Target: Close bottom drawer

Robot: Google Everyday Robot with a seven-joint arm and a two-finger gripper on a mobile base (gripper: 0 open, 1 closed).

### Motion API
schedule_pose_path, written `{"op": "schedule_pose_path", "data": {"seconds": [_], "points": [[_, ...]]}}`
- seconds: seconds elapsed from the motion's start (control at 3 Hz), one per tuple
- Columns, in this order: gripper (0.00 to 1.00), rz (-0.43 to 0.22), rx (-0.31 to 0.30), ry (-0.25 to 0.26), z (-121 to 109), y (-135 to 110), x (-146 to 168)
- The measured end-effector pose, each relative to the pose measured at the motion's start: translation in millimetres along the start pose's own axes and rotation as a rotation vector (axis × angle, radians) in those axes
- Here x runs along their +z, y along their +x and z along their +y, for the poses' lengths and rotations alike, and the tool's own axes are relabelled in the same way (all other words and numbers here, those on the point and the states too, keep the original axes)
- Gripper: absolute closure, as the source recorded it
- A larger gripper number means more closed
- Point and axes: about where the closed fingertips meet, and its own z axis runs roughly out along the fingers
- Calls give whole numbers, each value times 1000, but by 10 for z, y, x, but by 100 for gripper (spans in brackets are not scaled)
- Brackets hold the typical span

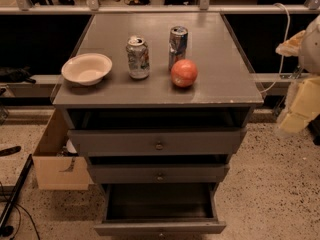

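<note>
Leftmost, an open cardboard box [54,159] sat on the speckled floor, touching the grey cabinet's [75,115] left side. On the worktop [215,59] a pale bowl [86,68] stood near the left edge. Right of it was a crumpled can [137,57], then a blue can [178,45] set further back. A round red fruit [184,73] lay just in front of the blue can.

Below the worktop, the top drawer [125,143] and middle drawer [125,174] each stood slightly out, with a dark gap above each front. The bottom drawer [130,228] was pulled well out at the lower edge of the view, its dark inside exposed.

Far right, apart from the cabinet and level with the worktop, hung the pale end effector [300,101], partly cut off by the edge of the view. It was wide open.
</note>
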Motion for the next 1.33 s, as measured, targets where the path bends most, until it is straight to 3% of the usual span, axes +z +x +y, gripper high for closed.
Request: {"op": "schedule_pose_path", "data": {"seconds": [0.33,0.67,1.0,1.33], "points": [[0,-184,105,13,478,47,315],[0,-315,134,7,862,41,777],[0,-517,187,13,1056,-216,1389],[0,-512,185,12,1063,-208,1393]]}}
